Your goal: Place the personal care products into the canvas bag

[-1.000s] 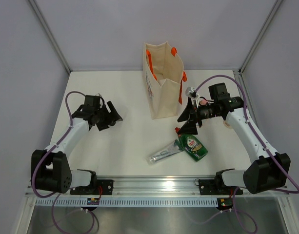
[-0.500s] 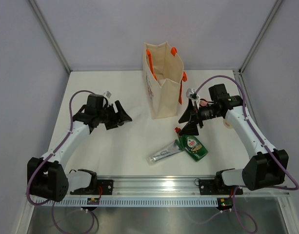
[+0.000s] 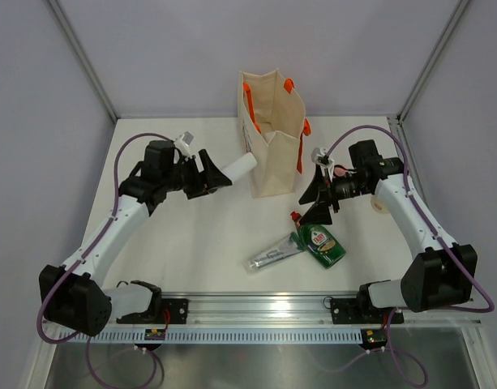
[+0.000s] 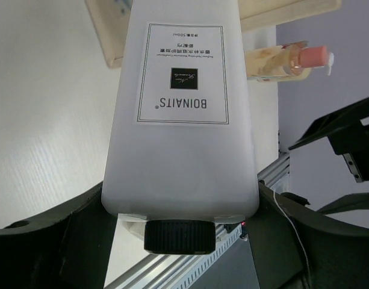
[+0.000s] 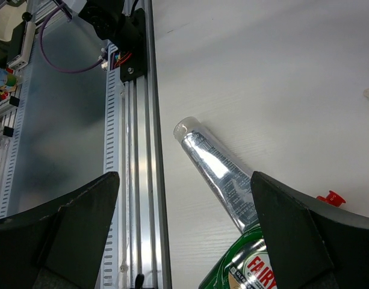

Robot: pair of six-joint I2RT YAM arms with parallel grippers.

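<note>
Two products lie on the white tabletop (image 3: 191, 243): silvery-green tube (image 3: 274, 253), green red-capped bottle (image 3: 319, 242). Your right hand (image 3: 315, 203) hangs over them, spread apart. Your left hand (image 3: 209, 180) clamps a white dark-capped bottle (image 3: 236, 168) (cap toward the wrist) just beside the beige canvas bag (image 3: 274, 154).

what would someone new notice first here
The beige bag with orange handles stands upright at the back centre of the table. Just left of it, the left fingers hold a white bottle, cap toward the wrist and base toward the bag. Front right, a green bottle and a silvery tube lie flat below the open right fingers.
</note>
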